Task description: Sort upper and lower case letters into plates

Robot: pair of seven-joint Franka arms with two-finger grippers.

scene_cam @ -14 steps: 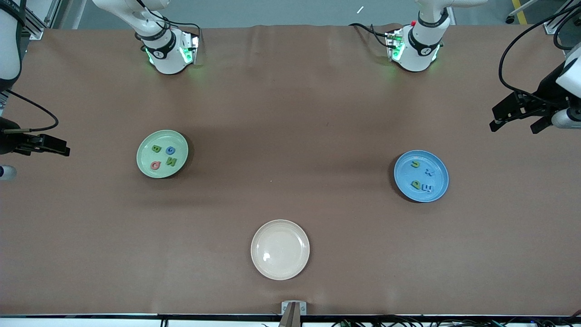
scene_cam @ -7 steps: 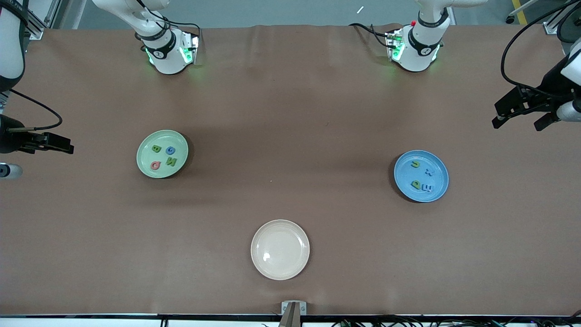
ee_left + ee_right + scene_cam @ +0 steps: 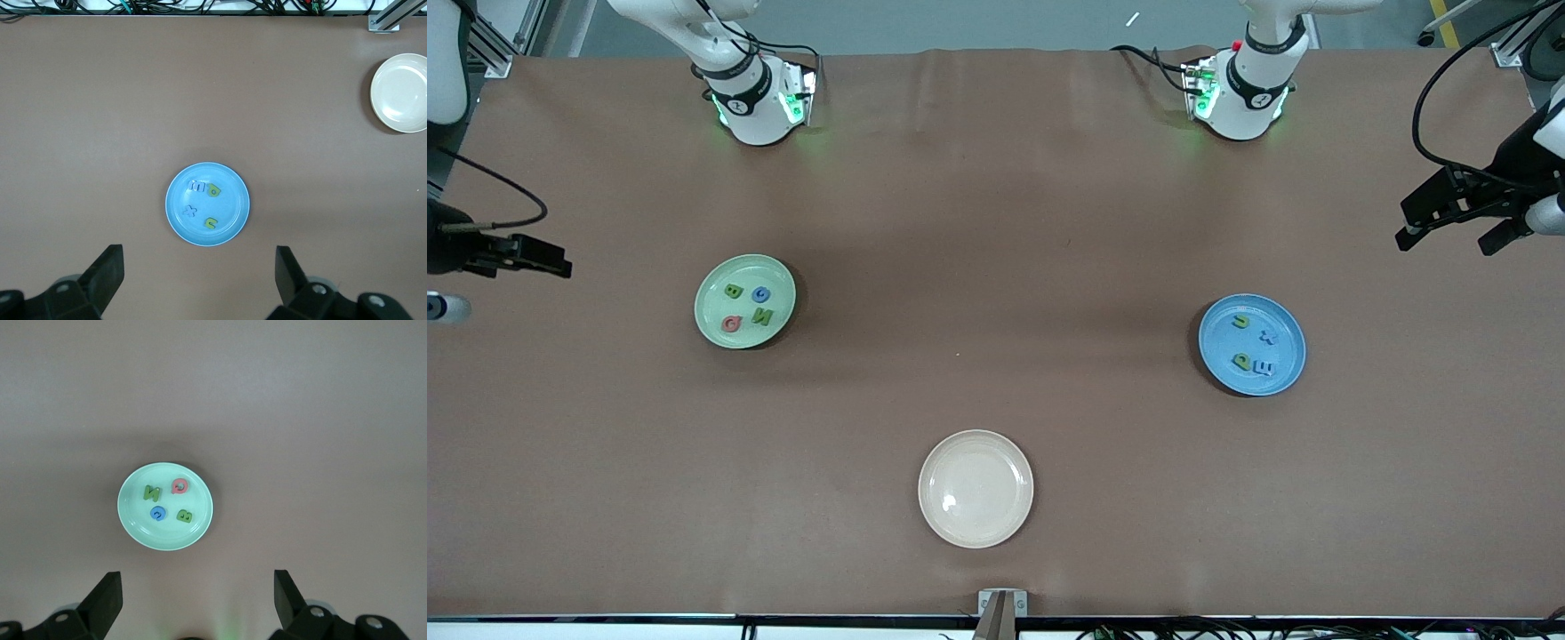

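Observation:
The mint green plate (image 3: 711, 307) lies toward the right arm's end and holds several letters: a green B (image 3: 733, 291), a blue c (image 3: 760, 294), a pinkish red Q (image 3: 731, 324) and a green N (image 3: 762, 316). The blue plate (image 3: 1288, 351) lies toward the left arm's end and holds a green c (image 3: 1240, 321), a blue x (image 3: 1268, 337), a green b (image 3: 1241, 361) and a blue m (image 3: 1264, 367). My right gripper (image 3: 551, 260) is open and empty, raised off beside the mint plate (image 3: 199, 499). My left gripper (image 3: 1449, 240) is open and empty, raised off beside the blue plate (image 3: 233, 207).
A cream-white plate (image 3: 975, 524) lies empty near the front edge of the table, midway between the arms; it also shows in the left wrist view (image 3: 400, 92). Brown cloth covers the table. Both arm bases stand along the back edge.
My right gripper has drifted a little toward the robots' side of the table, both grippers staying open and empty. The plates and letters have not moved.

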